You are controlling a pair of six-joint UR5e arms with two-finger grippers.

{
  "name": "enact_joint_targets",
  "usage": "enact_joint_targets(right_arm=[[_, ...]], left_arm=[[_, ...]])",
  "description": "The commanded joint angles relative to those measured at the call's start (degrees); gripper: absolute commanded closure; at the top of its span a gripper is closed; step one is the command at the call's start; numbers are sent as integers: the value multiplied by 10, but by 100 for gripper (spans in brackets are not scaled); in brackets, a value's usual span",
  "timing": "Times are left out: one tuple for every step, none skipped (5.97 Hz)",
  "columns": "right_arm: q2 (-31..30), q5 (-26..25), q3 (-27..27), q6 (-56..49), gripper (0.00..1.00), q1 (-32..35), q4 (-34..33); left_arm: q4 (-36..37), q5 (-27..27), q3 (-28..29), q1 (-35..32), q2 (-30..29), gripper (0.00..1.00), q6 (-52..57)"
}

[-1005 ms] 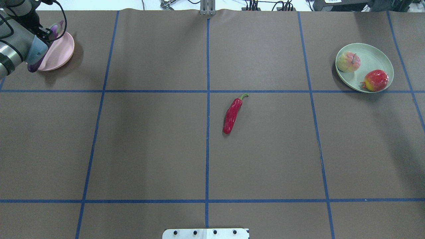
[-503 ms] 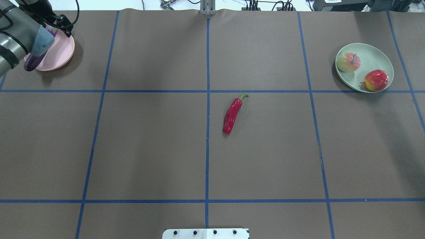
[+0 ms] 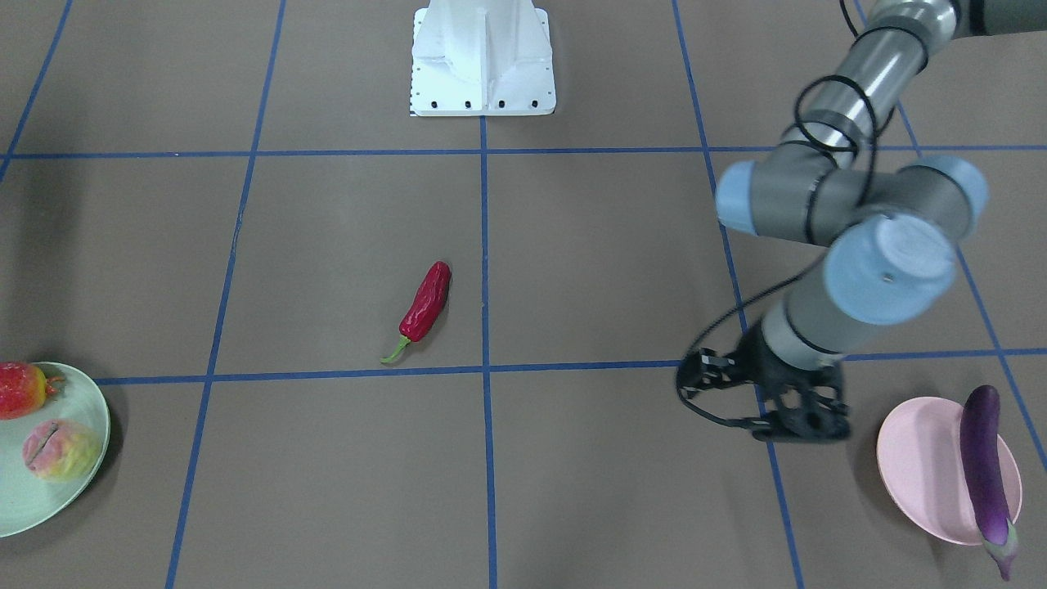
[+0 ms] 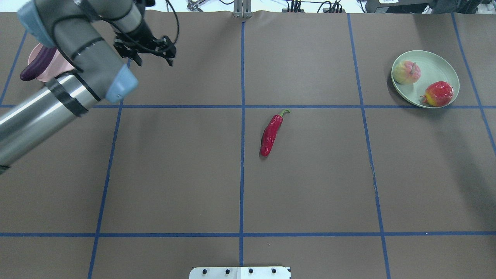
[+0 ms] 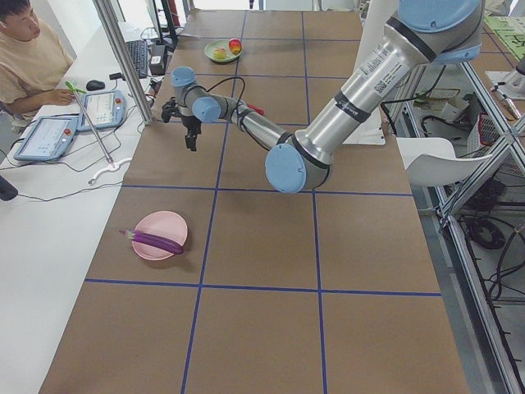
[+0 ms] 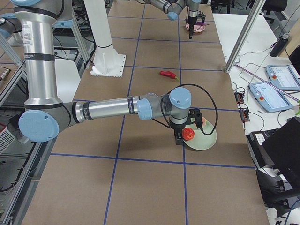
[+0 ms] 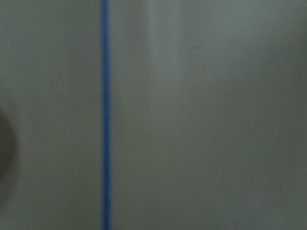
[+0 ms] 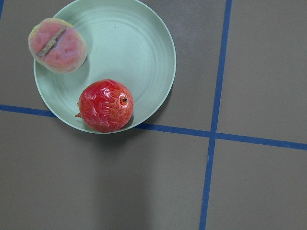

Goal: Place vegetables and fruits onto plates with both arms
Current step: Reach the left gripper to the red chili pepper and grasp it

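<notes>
Far left there's the pink plate [image 3: 916, 458] with the eggplant [image 3: 981, 458] lying across it, cap end poking out over the rim. So that one looks sorted.

Next over is the left gripper [image 4: 149, 54], up off the table just to the right of that plate. Its fingers are spread and there's nothing in them.

Middle of the table is the chili [image 4: 270, 133], the only piece not on a plate. It sits flat just right of the centre tape line [image 4: 242, 174]. From the left gripper it's off to the right and back toward the robot. Its long axis runs nearly near-to-far, tilted a bit, with the green stem at the far end and the blunt tip toward the robot. My guess is the fingers want to close across the narrow body, so the wrist has to line up with that tilt.

Far right is the green plate [image 4: 438, 64], holding the peach [image 4: 406, 72] and the red fruit [image 4: 439, 93]. The right gripper [image 6: 179, 136] hangs over it, and its fingers are wide open.

The left gripper looks nearer to the chili. I'd bet on the left one, since the vegetable plate is on its side.
</notes>
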Motion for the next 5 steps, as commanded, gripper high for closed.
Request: enact_joint_targets(right_arm=[[-2,1,2,1,0,0,0],[-2,1,1,1,0,0,0],[-2,6,-1,2,0,0,-1],[-1,7,-2,1,0,0,-1],[1,7,-2,1,0,0,-2]], left_arm=[[-7,83,-7,128,-55,1,-49],[-28,109,-1,165,-70,1,-56],[-64,221,19,215,-80,1,-72],[-85,260,96,223,-146,1,-94],[-88,264,149,231,-175,1,-93]])
